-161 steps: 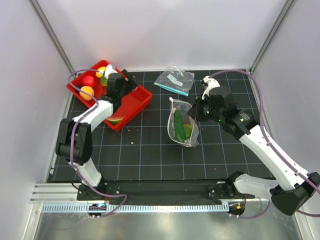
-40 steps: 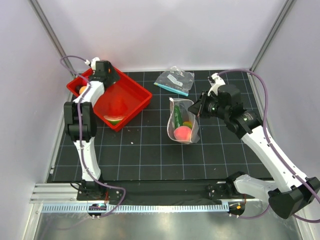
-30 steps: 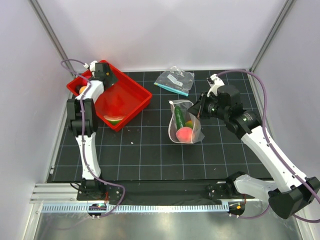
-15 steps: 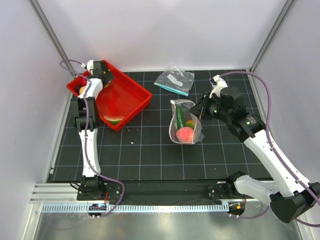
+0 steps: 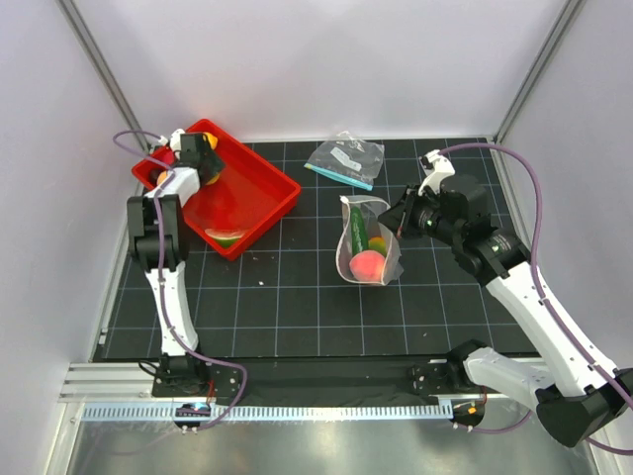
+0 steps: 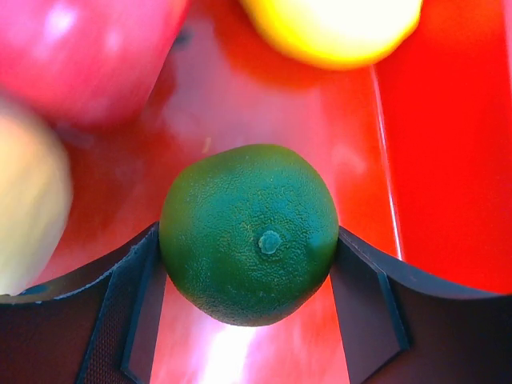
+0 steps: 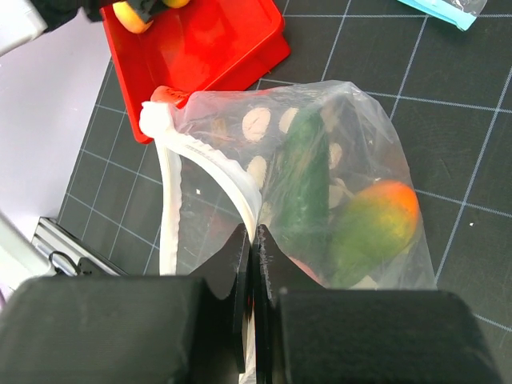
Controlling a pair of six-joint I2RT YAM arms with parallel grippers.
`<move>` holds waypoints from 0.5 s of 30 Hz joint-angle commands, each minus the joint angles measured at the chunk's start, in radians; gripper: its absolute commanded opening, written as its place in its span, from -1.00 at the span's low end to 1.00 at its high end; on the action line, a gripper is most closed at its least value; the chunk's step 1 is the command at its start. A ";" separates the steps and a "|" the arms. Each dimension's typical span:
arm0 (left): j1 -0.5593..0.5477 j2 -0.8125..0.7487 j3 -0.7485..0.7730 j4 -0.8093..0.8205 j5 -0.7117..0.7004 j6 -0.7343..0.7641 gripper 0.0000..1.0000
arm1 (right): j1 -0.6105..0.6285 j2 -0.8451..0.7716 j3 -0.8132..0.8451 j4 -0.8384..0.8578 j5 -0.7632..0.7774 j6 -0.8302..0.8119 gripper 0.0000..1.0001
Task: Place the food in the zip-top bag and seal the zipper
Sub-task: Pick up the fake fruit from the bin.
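My left gripper [image 5: 203, 158] is in the far left corner of the red tray [image 5: 262, 193], shut on a green lime [image 6: 249, 232] that touches both fingers. A red fruit [image 6: 88, 56], a yellow fruit [image 6: 332, 28] and a pale one [image 6: 24, 208] lie around it. My right gripper [image 7: 254, 236] is shut on the pale zipper strip [image 7: 216, 172] of the dotted zip-top bag [image 5: 381, 267] and holds its mouth open. The bag holds a cucumber [image 7: 304, 176], a green-orange mango [image 7: 372, 228] and a pink peach [image 5: 366, 263].
The smaller clear pouch with a teal strip [image 5: 346, 158] lies on the black grid mat behind the bag. A green and red slice [image 5: 227, 237] lies in the tray's near corner. White walls and metal posts enclose the mat.
The pink peach has appeared in the bag since the earliest frame. My left gripper has moved to the tray's far left corner. My right gripper has kept its hold on the bag's rim.
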 commanded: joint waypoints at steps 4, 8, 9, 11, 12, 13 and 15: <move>-0.018 -0.286 -0.234 0.234 0.035 -0.032 -0.11 | -0.002 -0.017 -0.006 0.047 0.013 -0.008 -0.98; -0.027 -0.375 -0.323 0.266 0.058 -0.058 -0.15 | -0.002 -0.014 -0.008 0.043 0.020 -0.008 -0.98; -0.030 -0.393 -0.338 0.271 0.074 -0.077 -0.18 | -0.002 -0.012 -0.006 0.040 0.022 -0.006 -0.98; -0.030 -0.444 -0.383 0.295 0.096 -0.094 -0.21 | 0.000 -0.011 -0.005 0.033 0.022 -0.006 -0.98; -0.063 -0.459 -0.398 0.303 0.101 -0.097 -0.21 | -0.002 -0.009 -0.002 0.033 0.022 -0.005 -0.98; -0.076 -0.478 -0.423 0.308 0.104 -0.103 -0.22 | -0.002 -0.009 0.000 0.032 0.022 -0.005 -0.98; -0.113 -0.525 -0.440 0.309 0.104 -0.103 -0.24 | -0.002 -0.011 0.003 0.026 0.023 -0.003 -0.98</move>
